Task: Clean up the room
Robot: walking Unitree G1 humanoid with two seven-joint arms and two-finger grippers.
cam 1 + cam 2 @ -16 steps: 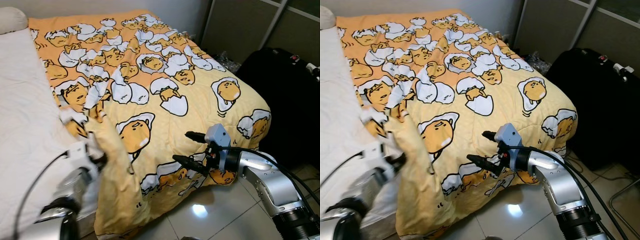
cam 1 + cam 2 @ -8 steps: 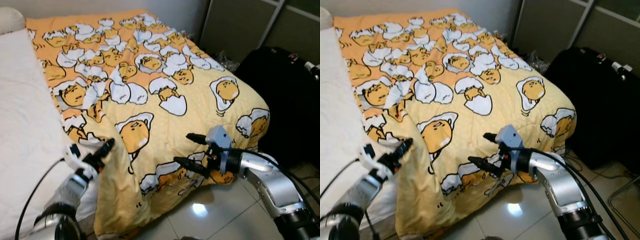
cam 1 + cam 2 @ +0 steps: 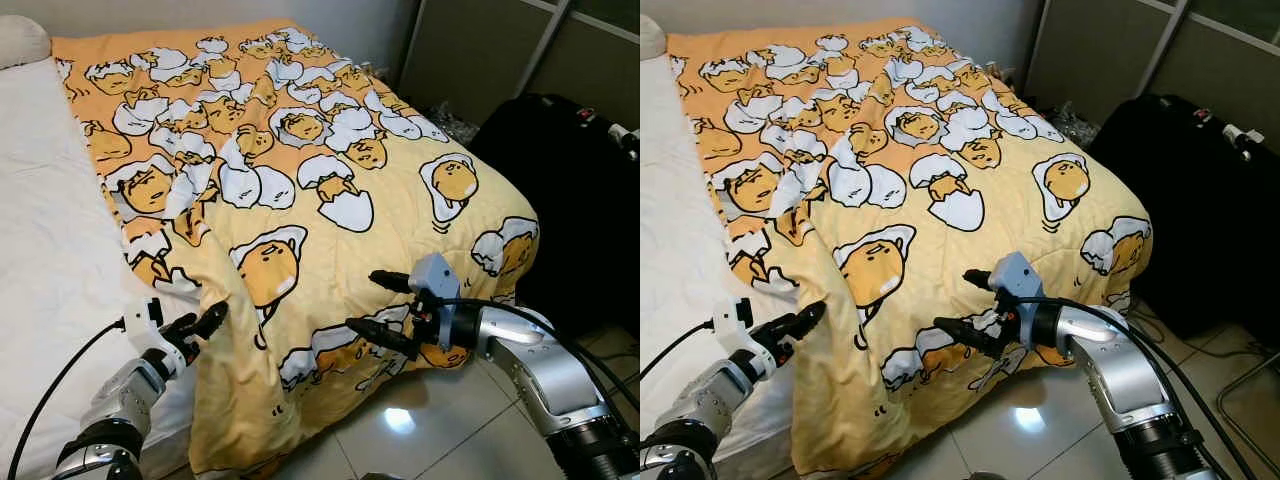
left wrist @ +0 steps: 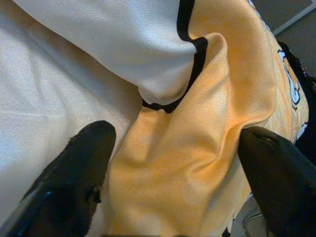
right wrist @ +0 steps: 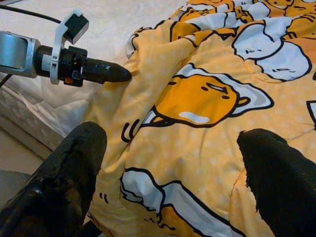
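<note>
Left gripper [image 3: 205,322] spread at blanket [image 3: 300,200] edge, right gripper [image 3: 385,310] spread above blanket

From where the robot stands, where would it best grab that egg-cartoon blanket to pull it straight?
Probably the loose side edge of the blanket, where it folds over the white sheet. The left gripper already sits there, fingers open around a raised fold that stands up enough to pinch. Coming in from the sheet side looks easiest. The right gripper hovers open above the foot corner.

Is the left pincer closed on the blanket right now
No, the left pincer is open, its two black fingers spread apart with a fold of the yellow blanket lying loose between them.
</note>
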